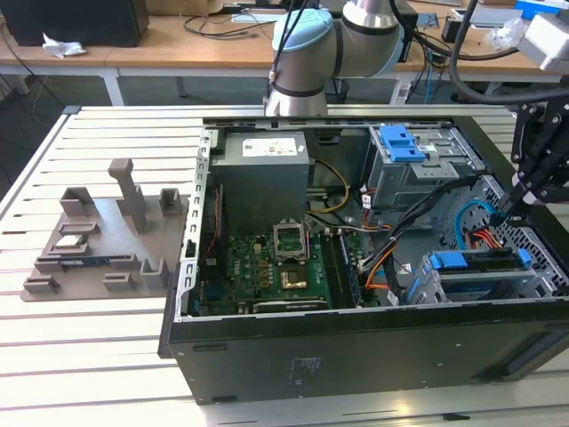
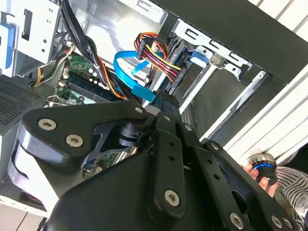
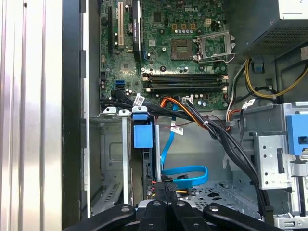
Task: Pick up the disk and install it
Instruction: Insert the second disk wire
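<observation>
Disk (image 1: pixel 476 267) sits seated in bay — just beside hand (image 1: pixel 507 212).

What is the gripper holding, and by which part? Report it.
Cannot tell. The gripper is at the end of the slotted-in disk, beside the blue cable; whether it grips is hidden.
</observation>
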You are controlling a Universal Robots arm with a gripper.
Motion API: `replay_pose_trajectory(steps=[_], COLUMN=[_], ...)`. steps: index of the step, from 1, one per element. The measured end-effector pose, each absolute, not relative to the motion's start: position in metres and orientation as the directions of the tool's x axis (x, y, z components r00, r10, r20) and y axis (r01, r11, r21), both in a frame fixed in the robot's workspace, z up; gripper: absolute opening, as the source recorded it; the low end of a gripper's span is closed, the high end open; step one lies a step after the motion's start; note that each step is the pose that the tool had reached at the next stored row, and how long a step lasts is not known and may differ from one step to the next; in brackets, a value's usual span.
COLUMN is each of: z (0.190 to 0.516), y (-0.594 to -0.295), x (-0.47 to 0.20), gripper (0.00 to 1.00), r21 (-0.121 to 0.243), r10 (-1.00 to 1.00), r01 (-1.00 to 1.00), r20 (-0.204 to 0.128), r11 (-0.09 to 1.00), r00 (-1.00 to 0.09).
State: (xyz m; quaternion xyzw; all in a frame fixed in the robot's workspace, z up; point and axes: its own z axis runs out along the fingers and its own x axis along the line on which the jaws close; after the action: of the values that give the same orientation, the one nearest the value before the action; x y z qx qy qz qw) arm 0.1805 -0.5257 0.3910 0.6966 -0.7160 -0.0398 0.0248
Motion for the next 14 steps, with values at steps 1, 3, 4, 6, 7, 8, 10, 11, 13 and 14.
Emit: replay_pose_trajectory(steps=[1,3,4,6,7,8,10,11,13,14], z=[0.391,0.390,0.388,0.376,0.375,0.375,0.365,0.363,0.361,0.360], y=[-0.526,-0.526,-0.526,-0.526,-0.526,-0.526,-0.538,-0.538,-0.538,-0.538], x=[0.180,0.180,0.178,0.176,0.177,0.176,0.173,0.173,0.172,0.172], gripper=[0.17,0.30,0.30,0.30,0.28,0.16,0.16,0.16,0.16,0.16], r21=[0.092,0.092,0.091,0.091,0.092,0.091,0.091,0.092,0.092,0.092], r10=[-0.999,-0.999,-0.999,-0.999,-0.999,-1.000,-1.000,-1.000,-1.000,-1.000], r01=[-0.995,-0.995,-0.995,-0.995,-0.996,-0.996,-0.996,-0.996,-0.996,-0.996], r20=[-0.020,-0.020,-0.020,-0.020,-0.021,-0.021,-0.021,-0.022,-0.022,-0.022], r11=[0.026,0.027,0.026,0.026,0.022,0.021,0.009,0.005,-0.004,-0.007], r00=[-0.028,-0.029,-0.028,-0.028,-0.024,-0.023,-0.011,-0.007,0.002,0.005])
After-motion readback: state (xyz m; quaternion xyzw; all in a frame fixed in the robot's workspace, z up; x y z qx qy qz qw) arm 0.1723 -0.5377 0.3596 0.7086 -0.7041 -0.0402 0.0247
